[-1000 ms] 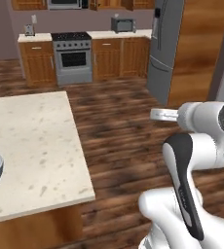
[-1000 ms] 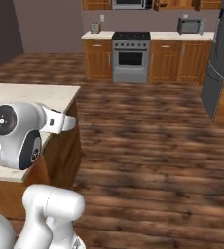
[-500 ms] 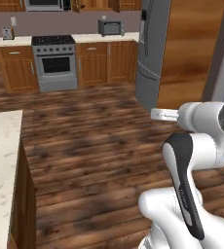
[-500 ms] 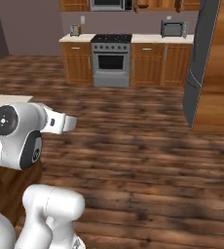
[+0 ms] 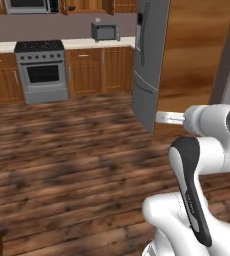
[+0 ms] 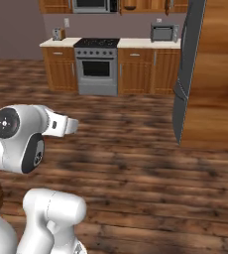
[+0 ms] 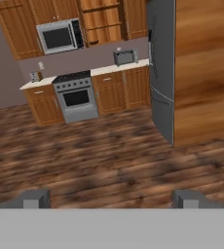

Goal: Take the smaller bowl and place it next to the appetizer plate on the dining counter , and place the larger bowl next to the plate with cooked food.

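Gripper [image 7: 111, 199] is wide open and holds nothing; its two grey finger tips [image 7: 35, 198] stand far apart at the bottom of the hand view, above the dark wooden floor [image 7: 99, 160]. The white arm [image 5: 207, 150] is folded close over the base. None of the bowls or the plates on the dining counter can be seen from here, only a bit of its wooden side. Ahead, a steel stove [image 6: 97, 66] stands between wooden cabinets [image 6: 141, 72] at the far wall, with a microwave [image 7: 59, 36] above it. A toaster oven [image 5: 105, 31] sits on the counter near its right end. A tall grey fridge [image 5: 149, 60] stands against a wooden panel [image 6: 217, 74].
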### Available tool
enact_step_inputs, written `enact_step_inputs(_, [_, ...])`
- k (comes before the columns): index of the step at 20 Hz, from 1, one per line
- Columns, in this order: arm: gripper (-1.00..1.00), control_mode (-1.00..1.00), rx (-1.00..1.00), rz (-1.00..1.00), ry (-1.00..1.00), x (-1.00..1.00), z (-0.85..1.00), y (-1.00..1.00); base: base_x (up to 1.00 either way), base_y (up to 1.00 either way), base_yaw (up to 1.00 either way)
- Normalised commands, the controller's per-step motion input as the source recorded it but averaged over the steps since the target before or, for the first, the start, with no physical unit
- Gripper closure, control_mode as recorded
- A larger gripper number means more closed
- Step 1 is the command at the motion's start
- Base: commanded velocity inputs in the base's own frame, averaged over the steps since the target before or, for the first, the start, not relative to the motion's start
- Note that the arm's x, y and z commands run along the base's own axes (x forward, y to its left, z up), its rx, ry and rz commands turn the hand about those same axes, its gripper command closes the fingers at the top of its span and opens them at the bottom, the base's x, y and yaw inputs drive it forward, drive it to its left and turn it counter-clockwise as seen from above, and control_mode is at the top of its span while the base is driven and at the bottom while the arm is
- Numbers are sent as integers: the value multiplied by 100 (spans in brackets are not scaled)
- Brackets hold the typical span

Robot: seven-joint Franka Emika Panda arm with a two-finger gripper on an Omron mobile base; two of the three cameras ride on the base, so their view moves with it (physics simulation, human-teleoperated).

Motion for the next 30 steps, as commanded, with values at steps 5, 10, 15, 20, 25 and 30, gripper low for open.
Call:
enact_step_inputs(5, [-100,100,0,0,0,0,0,0,100,-46,1])
enact_step_inputs(10, [-100,100,0,0,0,0,0,0,100,-38,3])
enact_step_inputs(15, [-100,100,0,0,0,0,0,0,100,-25,4])
enact_step_inputs(20, [-100,100,0,0,0,0,0,0,100,-2,2])
enact_step_inputs(25, [-100,100,0,0,0,0,0,0,100,0,2])
enact_step_inputs(30, [-100,100,0,0,0,0,0,0,100,-2,0])
